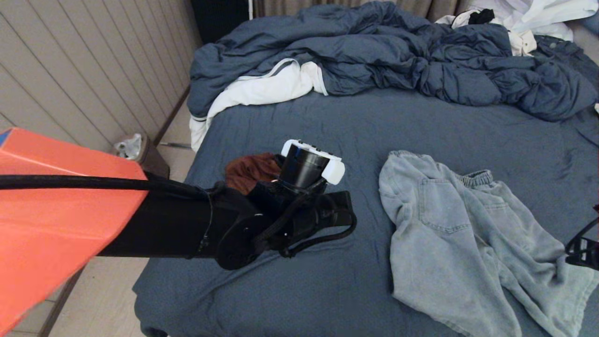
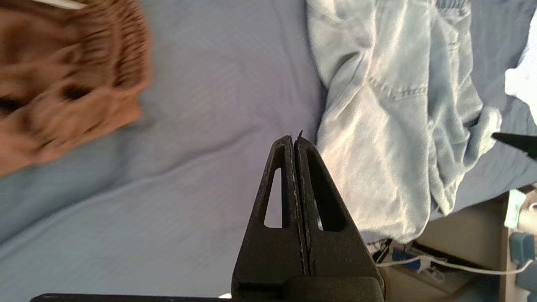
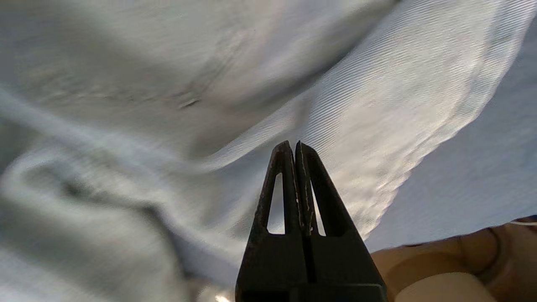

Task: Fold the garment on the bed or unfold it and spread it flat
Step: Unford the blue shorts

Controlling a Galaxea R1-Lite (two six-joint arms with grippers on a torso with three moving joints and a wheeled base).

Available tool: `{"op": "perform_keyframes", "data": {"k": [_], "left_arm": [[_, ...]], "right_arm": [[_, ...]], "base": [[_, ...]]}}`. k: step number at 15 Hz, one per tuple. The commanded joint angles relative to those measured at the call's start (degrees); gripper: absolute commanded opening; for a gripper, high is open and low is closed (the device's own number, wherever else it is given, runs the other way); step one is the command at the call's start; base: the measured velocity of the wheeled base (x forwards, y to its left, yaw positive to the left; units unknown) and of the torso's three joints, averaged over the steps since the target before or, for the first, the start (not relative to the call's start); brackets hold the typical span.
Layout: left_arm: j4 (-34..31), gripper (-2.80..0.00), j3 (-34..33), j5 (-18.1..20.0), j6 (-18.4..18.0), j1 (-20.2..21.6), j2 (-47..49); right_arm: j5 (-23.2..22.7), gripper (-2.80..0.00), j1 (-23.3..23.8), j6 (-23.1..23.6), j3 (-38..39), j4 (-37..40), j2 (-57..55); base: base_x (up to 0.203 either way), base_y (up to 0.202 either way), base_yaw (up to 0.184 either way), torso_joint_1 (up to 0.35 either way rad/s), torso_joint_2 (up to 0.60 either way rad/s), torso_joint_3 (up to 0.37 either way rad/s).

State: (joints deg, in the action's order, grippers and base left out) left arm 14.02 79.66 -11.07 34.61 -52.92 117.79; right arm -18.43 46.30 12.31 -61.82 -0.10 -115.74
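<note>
Hovering over the bed [image 1: 299, 121], the left arm carries nothing, the right a bit of the denim. Left gripper [image 2: 295, 140]: fingers pressed together, empty, above bare sheet between the brown garment [image 1: 250, 171] and the denim shorts [image 1: 463, 243]. Right gripper [image 3: 293, 144]: fingers likewise together, pale denim pinched between them near the hem; in the head view only a bit of it shows at the 3 o'clock edge.

Shorts lie rumpled at 4 o'clock of the head view, waistband toward 12, one leg bunched and doubled over. Brown garment sits crumpled at 9 o'clock of centre, partly hidden behind the left arm. Duvet [image 1: 398, 61] heaped across 12 o'clock.

Risks, as I judge them: if the right fingers parted now, they would let go of the denim, so they must stay shut. Pinching the doubled leg could take two layers and worsen the bunching. The shorts reach close to the near bed edge; a pull that way might slide them off.

Writing: none legible; no brand or label readable on either garment.
</note>
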Motion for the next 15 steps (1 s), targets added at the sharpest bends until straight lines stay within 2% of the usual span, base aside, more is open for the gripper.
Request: {"op": "perform_keyframes", "data": {"k": [1, 5, 10, 13, 15], "left_arm": [[0.04, -2.8, 1.9, -0.01, 0.28, -0.26, 2.44], [0.48, -2.8, 2.05, 0.08, 0.28, -0.26, 3.46], [0.23, -2.8, 3.3, 1.55, 1.51, -2.97, 5.31], [0.04, -2.8, 4.66, 1.58, 1.51, -3.69, 5.84], [0.04, -2.8, 5.15, 1.58, 1.51, -3.69, 6.32]], "right_arm": [[0.5, -2.8, 1.01, 0.16, -3.94, -0.87, -5.41], [1.52, -2.8, 1.04, -0.33, -9.23, -1.7, -9.71], [0.4, -2.8, -1.08, -7.38, -11.79, -1.57, -7.49], [-2.82, -2.8, -3.03, -10.77, -11.9, 0.79, -4.69], [-2.76, -2.8, -4.21, -10.59, -12.51, 3.59, -6.09]], "base": [[0.0, 0.0, 0.0, 0.0, 0.0, 0.0], [0.0, 0.0, 0.0, 0.0, 0.0, 0.0], [0.0, 0.0, 0.0, 0.0, 0.0, 0.0], [0.0, 0.0, 0.0, 0.0, 0.0, 0.0], [0.0, 0.0, 0.0, 0.0, 0.0, 0.0]]}}
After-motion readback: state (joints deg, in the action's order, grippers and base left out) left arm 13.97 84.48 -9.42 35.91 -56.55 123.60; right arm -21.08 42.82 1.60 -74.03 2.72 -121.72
